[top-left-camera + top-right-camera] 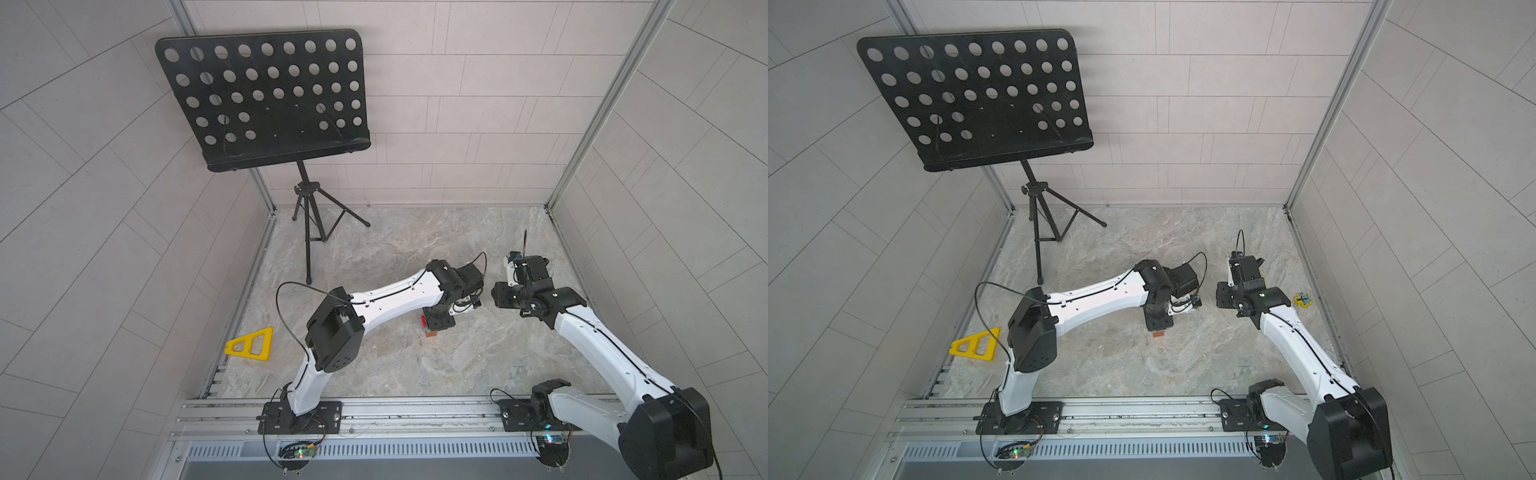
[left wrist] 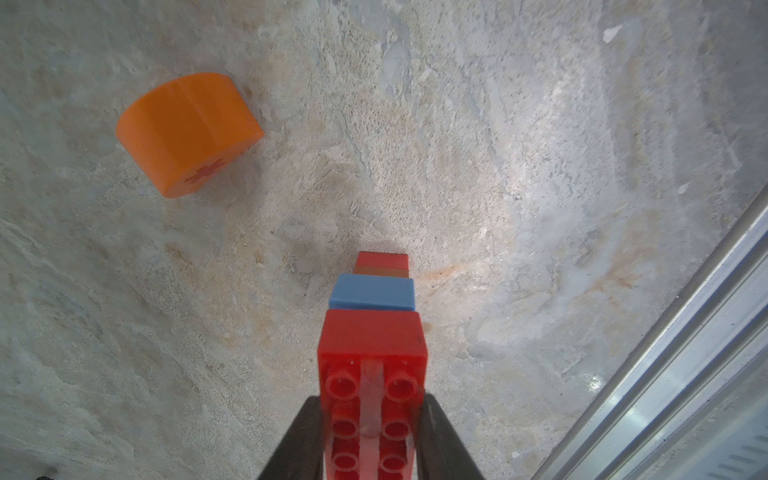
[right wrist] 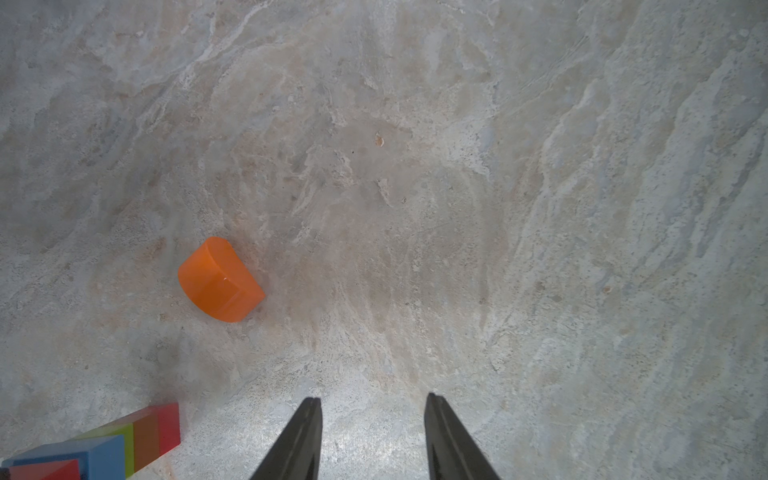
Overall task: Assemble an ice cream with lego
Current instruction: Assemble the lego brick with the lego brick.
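Grey tiled walls (image 1: 83, 208) close in a marbled stone worktop (image 1: 415, 374) with an aluminium rail (image 1: 415, 409) along its near edge. A black perforated music stand (image 1: 266, 99) stands at the far left corner. A yellow triangular frame (image 1: 250, 344) lies by the left edge, well apart from both arms. A small yellow object (image 1: 1303, 300) with a blue mark lies near the right edge, just beyond the right arm.

The left gripper (image 2: 372, 399) is clamped on the brick stack (image 2: 372, 336), its fingers pressing the two sides of the wide red brick. The stack's long axis runs straight out from the gripper, down towards the worktop. Past the red brick come blue, lime green, brown-orange and a small red end brick. Whether that end touches the stone cannot be told. In both top views the left arm's wrist covers most of the stack.

The orange half-round dome (image 2: 189, 133) lies loose near the stack but apart from it, with a red asterisk on one flat face. Bare stone surrounds it on every side.

The right gripper (image 3: 374, 399) hangs above bare worktop with its fingers parted and nothing between them, the dome off to one side.
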Action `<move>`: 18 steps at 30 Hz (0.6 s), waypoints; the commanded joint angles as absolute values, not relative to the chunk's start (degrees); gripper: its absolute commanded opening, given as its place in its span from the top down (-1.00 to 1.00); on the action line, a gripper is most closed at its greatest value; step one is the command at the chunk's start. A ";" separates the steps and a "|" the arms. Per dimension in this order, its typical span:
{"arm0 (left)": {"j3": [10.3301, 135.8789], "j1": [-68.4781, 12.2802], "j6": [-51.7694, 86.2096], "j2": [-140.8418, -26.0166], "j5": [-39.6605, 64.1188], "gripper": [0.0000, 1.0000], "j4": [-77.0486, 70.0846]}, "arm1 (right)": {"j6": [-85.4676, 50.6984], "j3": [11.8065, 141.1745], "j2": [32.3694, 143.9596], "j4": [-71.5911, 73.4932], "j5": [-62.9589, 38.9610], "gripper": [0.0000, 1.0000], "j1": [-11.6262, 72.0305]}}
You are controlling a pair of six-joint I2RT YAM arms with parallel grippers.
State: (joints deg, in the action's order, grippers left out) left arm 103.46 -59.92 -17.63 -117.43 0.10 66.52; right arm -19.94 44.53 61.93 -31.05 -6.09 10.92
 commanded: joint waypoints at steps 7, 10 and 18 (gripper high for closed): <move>97.75 -59.25 -17.32 -122.87 2.82 0.51 68.12 | -19.60 43.67 61.79 -30.97 -6.24 0.08 10.65; 97.38 -59.33 -17.23 -123.58 3.03 0.53 68.42 | -19.64 43.55 61.74 -31.02 -6.31 0.08 10.63; 97.01 -59.33 -17.22 -125.54 4.47 0.53 69.79 | -19.63 43.55 61.62 -31.10 -6.50 0.08 10.56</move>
